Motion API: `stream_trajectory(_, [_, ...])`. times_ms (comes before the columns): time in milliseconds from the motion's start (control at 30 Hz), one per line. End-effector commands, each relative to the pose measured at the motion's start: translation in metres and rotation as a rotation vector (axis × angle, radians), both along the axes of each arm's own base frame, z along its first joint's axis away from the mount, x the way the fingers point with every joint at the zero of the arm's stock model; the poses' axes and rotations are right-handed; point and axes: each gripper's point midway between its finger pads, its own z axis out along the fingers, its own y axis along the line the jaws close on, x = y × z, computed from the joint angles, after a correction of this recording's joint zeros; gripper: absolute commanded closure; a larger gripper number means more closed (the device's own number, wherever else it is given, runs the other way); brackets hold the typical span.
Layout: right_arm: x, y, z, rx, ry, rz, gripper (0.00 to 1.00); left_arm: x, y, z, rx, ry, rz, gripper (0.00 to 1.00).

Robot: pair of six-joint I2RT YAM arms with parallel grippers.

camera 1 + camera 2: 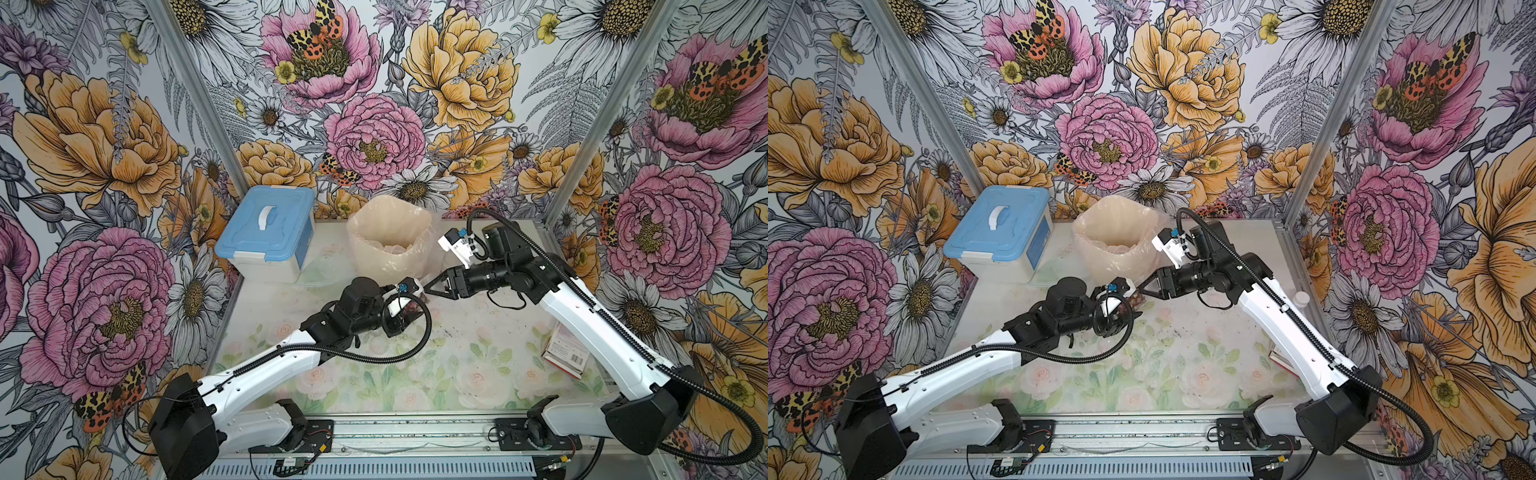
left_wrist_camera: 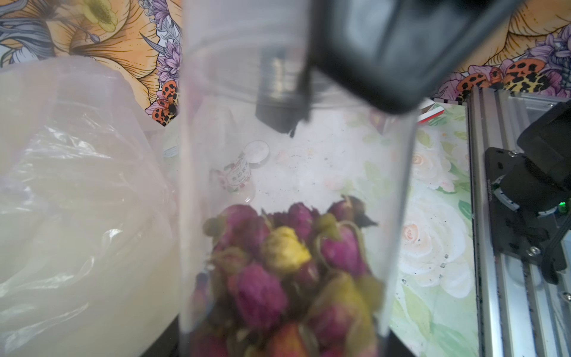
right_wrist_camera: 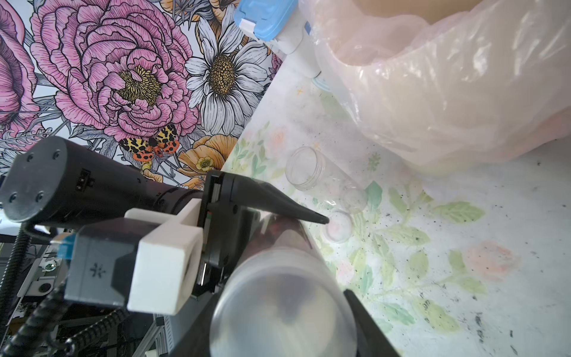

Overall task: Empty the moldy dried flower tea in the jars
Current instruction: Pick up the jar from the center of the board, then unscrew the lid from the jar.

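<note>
A clear jar (image 1: pixel 417 302) hangs on its side above the table, held between both arms in both top views. The dried flower tea (image 2: pixel 293 262), pink, purple and yellow buds, fills its lower part in the left wrist view. My left gripper (image 1: pixel 410 303) is shut on the jar's body; one finger (image 3: pixel 278 204) lies along the wall. My right gripper (image 1: pixel 429 287) is shut on the translucent lid (image 3: pixel 282 309) at the jar's end. Another labelled jar (image 2: pixel 236 176) lies on the table. An empty clear jar (image 3: pixel 306 168) lies near a loose lid (image 3: pixel 338 225).
A bin lined with a pale plastic bag (image 1: pixel 390 245) stands just behind the grippers. A blue-lidded white box (image 1: pixel 266 232) is at the back left. A small carton (image 1: pixel 565 351) lies under the right arm, and a white-capped bottle (image 1: pixel 1301 298) beside it. Dark specks dot the floral mat.
</note>
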Motion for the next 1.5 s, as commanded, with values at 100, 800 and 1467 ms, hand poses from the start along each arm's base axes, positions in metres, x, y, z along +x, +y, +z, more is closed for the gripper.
stream_trajectory(100, [0.002,0.005,0.007,0.016,-0.013,0.012,0.78,0.002,-0.002,0.021,-0.070,-0.059,-0.005,0.52])
stream_trajectory(800, [0.006,-0.002,0.023,0.035,-0.025,-0.032,0.11,0.008,0.017,0.011,0.047,-0.167,0.073,0.67])
stream_trajectory(1467, [0.009,0.003,-0.002,-0.002,0.076,-0.029,0.39,0.011,0.022,-0.001,0.149,-0.213,0.098,0.68])
